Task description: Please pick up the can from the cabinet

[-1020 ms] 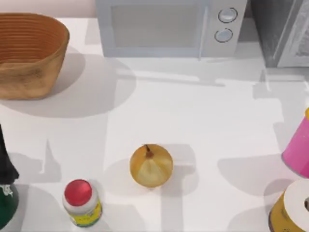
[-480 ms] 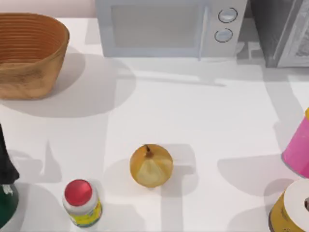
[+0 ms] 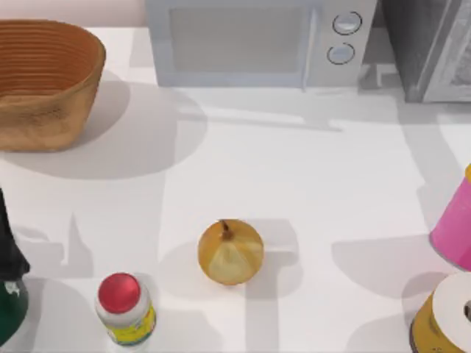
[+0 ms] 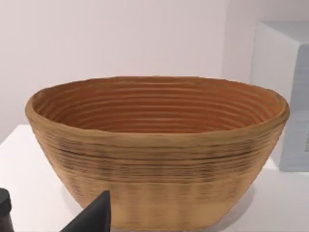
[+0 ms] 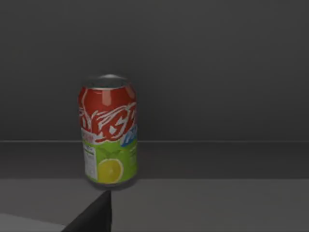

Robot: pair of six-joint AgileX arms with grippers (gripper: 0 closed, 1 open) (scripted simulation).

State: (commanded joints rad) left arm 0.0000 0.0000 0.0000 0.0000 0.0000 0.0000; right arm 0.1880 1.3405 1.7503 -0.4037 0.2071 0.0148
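In the right wrist view the can [image 5: 108, 129] stands upright on a dark grey ledge with dark grey walls behind it. It is red on top and green below, with a yellow citrus slice on the label. A dark part of my right gripper [image 5: 94, 216] pokes in just in front of the can's base, apart from it. The cabinet [image 3: 316, 191] is the grey speckled box at back right in the top view. A dark part of my left gripper [image 4: 94, 217] sits in front of a woven basket [image 4: 154, 150].
On the white top stand the basket [image 3: 44, 81] at back left, a microwave [image 3: 257, 40] at the back and a grey speckled box [image 3: 430, 48] at back right. An onion [image 3: 230, 251], a red-capped bottle [image 3: 124, 309], a green bottle [image 3: 9, 294], a pink object [image 3: 455, 228] and a yellow roll [image 3: 445, 316] stand near the front.
The shadows beside the grey speckled box at back right have shifted. The objects on the white top have not moved.
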